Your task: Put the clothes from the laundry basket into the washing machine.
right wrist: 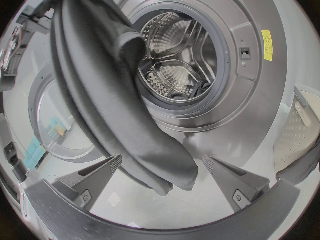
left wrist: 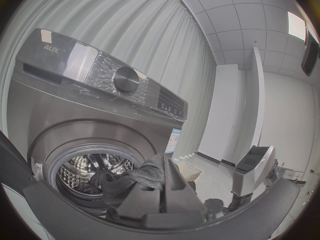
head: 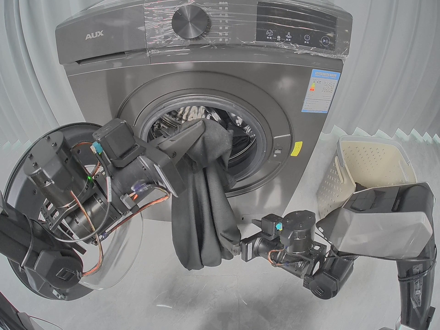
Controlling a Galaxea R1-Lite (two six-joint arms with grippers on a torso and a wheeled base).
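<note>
Lowest and closest, in front of the washing machine (head: 275, 88), the right gripper (right wrist: 161, 160) sits with its fingers (right wrist: 100, 174) spread wide. The bottom end of a dark garment (head: 201, 207) dangles into the gap between them. That garment runs upward as a long folded hang in front of the machine's lower front panel, and its top is bunched over the lip of the round opening. There the left gripper (head: 192, 131) is pinched onto the cloth, holding it right at the mouth of the machine on the door side. The door (head: 119, 253) stands swung open to the machine's left. Deeper in, the steel drum (right wrist: 173, 74) holds another dark piece of clothing (right wrist: 200, 87) lying low inside. The pale perforated laundry basket (head: 366, 139) stands on the floor just beside the machine's right side.
</note>
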